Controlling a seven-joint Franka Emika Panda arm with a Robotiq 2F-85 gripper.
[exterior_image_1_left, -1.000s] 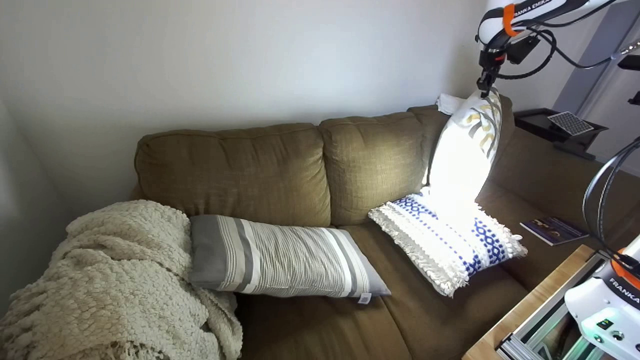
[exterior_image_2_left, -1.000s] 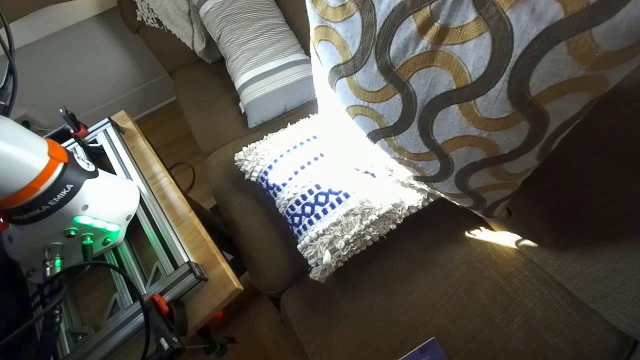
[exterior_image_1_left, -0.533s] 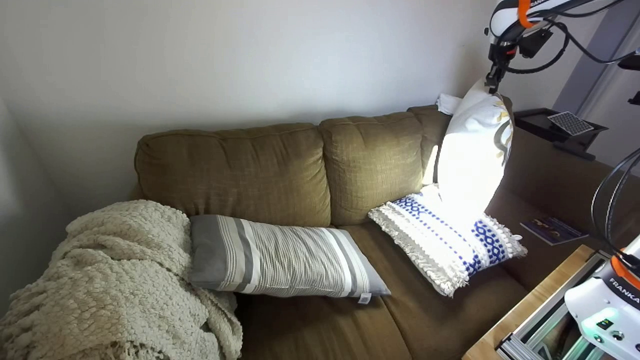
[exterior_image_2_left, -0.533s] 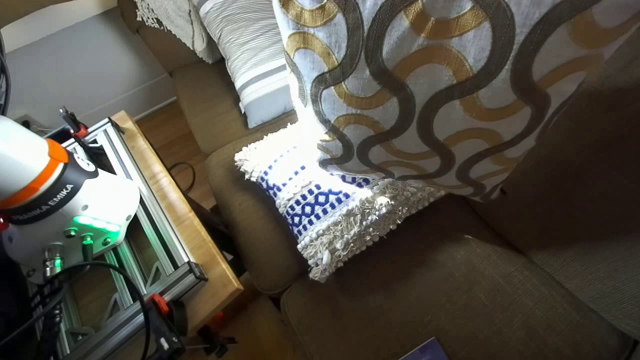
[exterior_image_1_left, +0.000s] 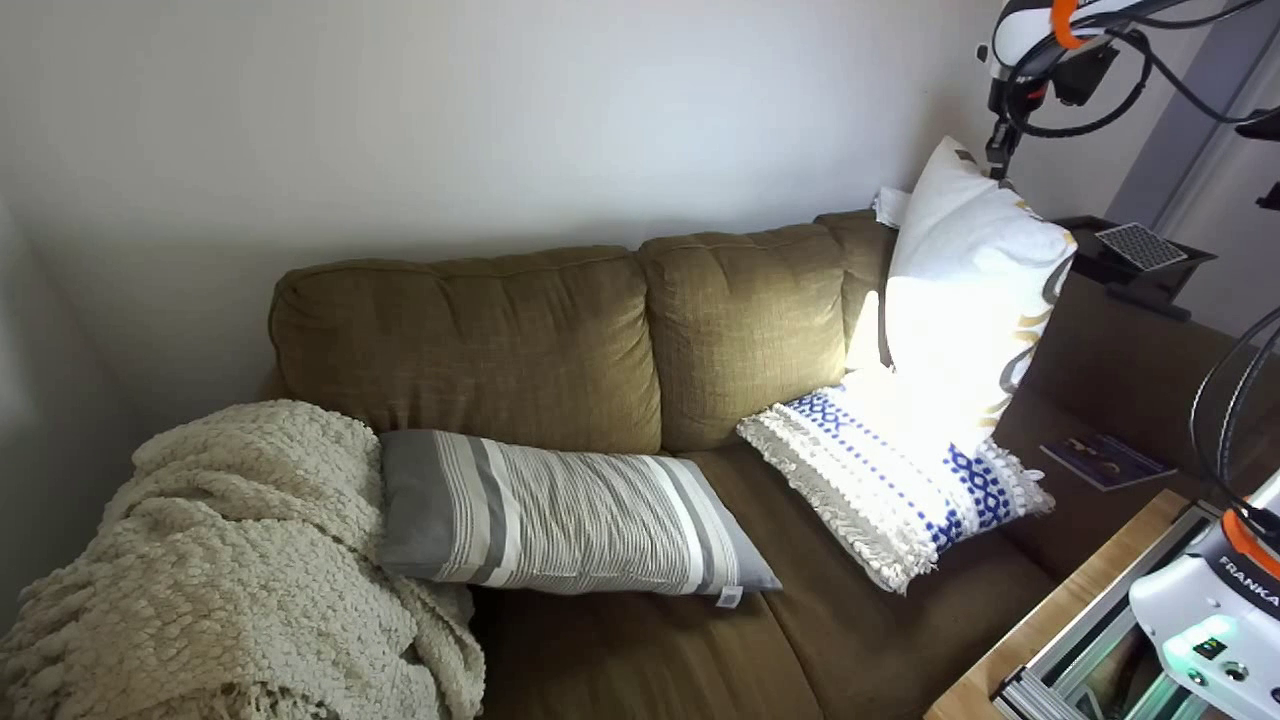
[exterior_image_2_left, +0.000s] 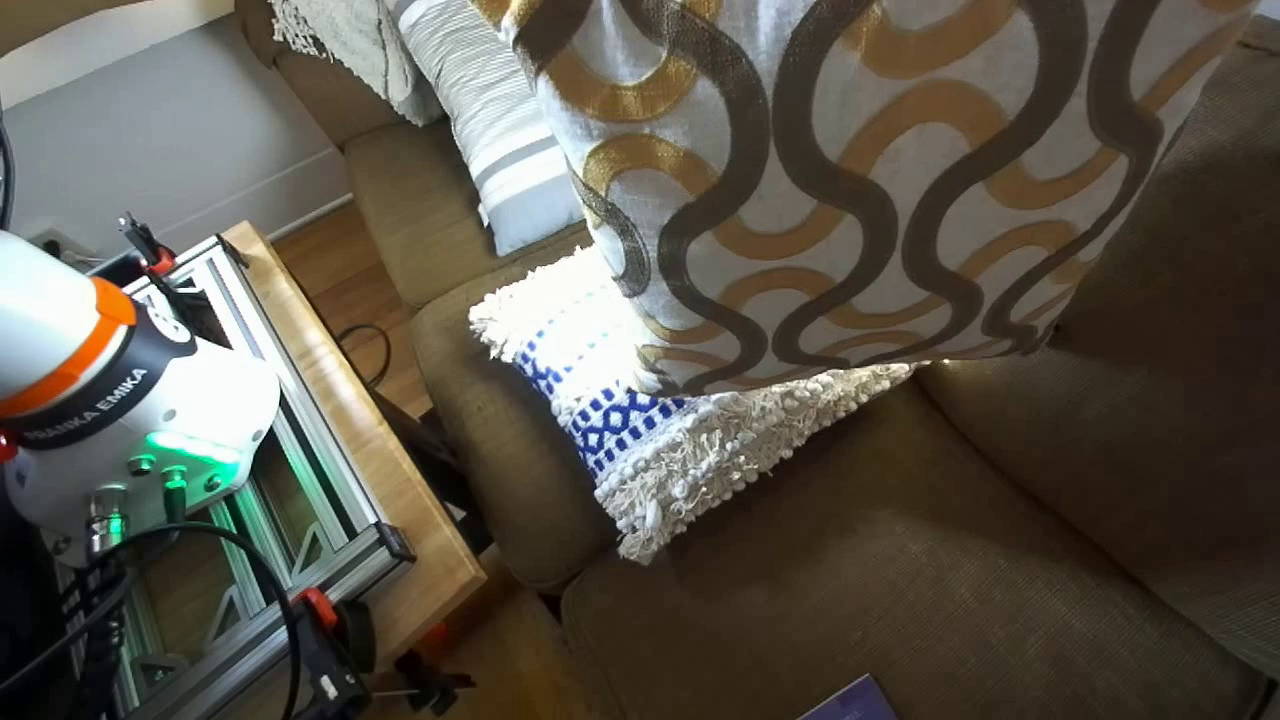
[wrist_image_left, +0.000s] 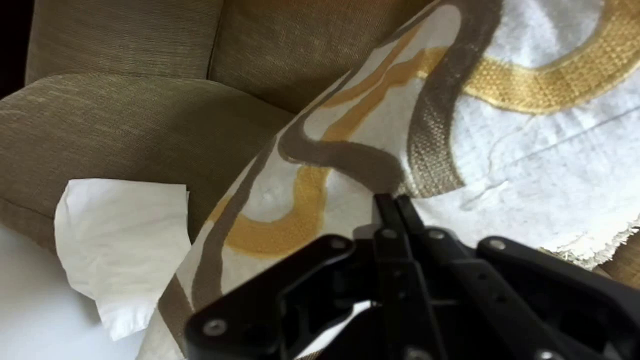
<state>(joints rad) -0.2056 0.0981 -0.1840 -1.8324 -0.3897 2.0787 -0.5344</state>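
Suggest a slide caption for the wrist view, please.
The tool pinches a wavy-patterned pillow, with a brown sofa behind.

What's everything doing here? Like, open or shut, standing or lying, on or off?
gripper: shut, pinching fabric of the swirly pillow
swirly pillow: held up, roughly upright
fringed pillow: lying down, partly hidden by the swirly pillow
striped pillow: lying down
blanket: bunched up
book: closed, lying flat
white cloth: draped over the top of the sofa
robot base lights: on, glowing green
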